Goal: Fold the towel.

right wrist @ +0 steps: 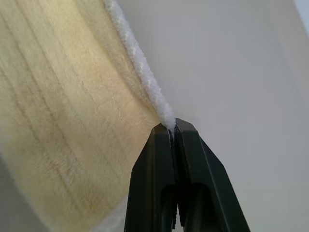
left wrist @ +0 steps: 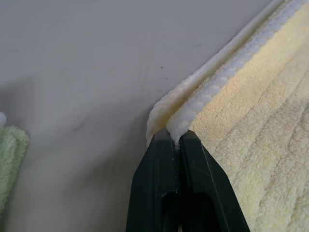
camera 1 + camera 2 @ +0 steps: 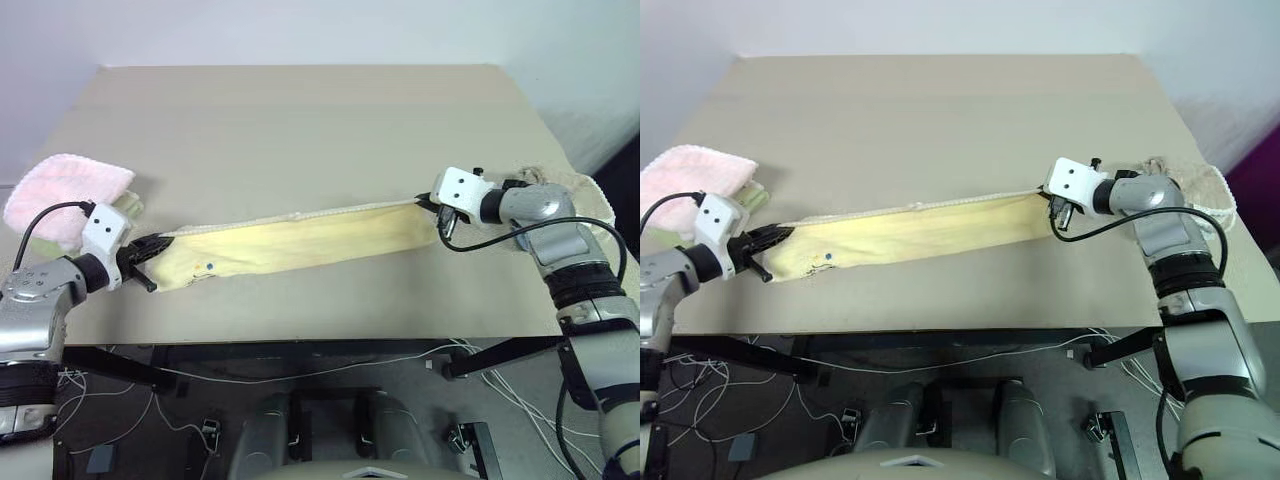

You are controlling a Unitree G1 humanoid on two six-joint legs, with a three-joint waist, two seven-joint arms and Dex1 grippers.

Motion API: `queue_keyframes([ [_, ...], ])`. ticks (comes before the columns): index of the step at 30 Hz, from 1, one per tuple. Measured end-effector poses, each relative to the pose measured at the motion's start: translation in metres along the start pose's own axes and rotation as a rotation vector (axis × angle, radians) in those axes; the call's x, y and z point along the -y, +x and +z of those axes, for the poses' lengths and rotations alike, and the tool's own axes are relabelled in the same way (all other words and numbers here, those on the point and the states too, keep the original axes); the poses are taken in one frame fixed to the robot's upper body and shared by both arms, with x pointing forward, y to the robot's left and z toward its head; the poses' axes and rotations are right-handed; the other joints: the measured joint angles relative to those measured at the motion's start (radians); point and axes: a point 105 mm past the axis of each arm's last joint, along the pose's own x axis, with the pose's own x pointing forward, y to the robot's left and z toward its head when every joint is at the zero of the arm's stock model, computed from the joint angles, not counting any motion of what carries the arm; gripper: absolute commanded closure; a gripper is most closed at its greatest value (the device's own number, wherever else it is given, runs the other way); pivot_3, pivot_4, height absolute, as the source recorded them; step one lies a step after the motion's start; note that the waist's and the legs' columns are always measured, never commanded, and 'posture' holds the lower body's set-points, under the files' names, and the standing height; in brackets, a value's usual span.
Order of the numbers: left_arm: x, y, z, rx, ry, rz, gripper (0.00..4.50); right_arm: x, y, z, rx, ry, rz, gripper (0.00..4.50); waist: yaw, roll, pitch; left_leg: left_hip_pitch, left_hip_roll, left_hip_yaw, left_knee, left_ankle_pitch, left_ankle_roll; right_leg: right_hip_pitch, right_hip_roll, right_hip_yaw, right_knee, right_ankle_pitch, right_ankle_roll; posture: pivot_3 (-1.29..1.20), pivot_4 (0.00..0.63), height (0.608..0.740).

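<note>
The towel [image 3: 300, 240] is hanging stretched lengthwise above the table [image 3: 300, 120], its whitish edging uppermost. The left gripper [image 2: 175, 136] is pinching one end's top corner between closed jaws, while the right gripper [image 1: 173, 126] is clamping the opposite corner likewise.

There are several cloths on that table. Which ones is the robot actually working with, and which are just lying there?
In the job:
yellow towel, stretched between the left gripper and the right gripper, each shut on an end.

Lying about:
pink towel
green cloth
beige towel
</note>
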Motion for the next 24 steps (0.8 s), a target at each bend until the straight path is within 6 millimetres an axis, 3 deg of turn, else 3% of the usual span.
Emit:
queue_keyframes([
  [1,0.001,0.001,-0.002,-0.004,-0.002,-0.001,4.50,0.000,0.001,-0.002,-0.005,0.006,0.001,4.48,-0.001,0.000,0.000,0.000,0.000,0.000,0.000,0.000,0.000,0.000,0.000,0.000,0.000,0.000,0.000,0.00,0.150,0.740],
  [4,0.002,0.004,-0.003,0.001,-0.016,-0.002,3.78,-0.001,0.002,-0.006,-0.010,0.011,0.006,3.81,0.000,0.000,0.000,0.000,0.000,0.000,0.000,0.000,0.000,0.000,0.000,0.000,0.001,0.000,0.000,0.00,0.150,0.740],
  [11,-0.001,0.008,0.003,0.044,-0.052,0.022,1.35,0.000,0.001,-0.010,-0.018,0.022,-0.004,1.41,-0.002,0.000,0.000,0.000,0.000,0.000,0.001,0.000,0.000,0.000,0.000,0.000,0.003,0.000,0.000,0.00,0.150,0.740],
  [15,-0.006,0.008,0.003,0.051,-0.060,0.066,0.00,0.010,-0.008,-0.008,-0.004,0.018,-0.063,0.02,0.001,0.000,0.000,0.000,0.000,0.000,0.001,0.000,0.000,0.000,-0.001,0.000,0.003,0.000,0.000,0.00,0.150,0.740],
  [21,-0.022,0.000,0.006,0.076,-0.070,0.174,0.00,0.024,-0.037,-0.009,0.009,0.050,-0.214,0.02,0.003,0.000,0.000,0.000,0.000,0.000,0.001,0.000,0.000,0.000,-0.001,0.000,0.003,0.000,0.000,0.00,0.150,0.740],
  [24,-0.033,-0.008,0.013,0.117,-0.060,0.243,0.00,0.013,-0.053,-0.013,0.053,0.246,-0.267,0.02,0.005,0.000,0.000,0.001,0.000,-0.001,0.001,0.000,0.000,0.000,-0.003,0.001,0.003,0.000,0.000,0.00,0.150,0.740],
])
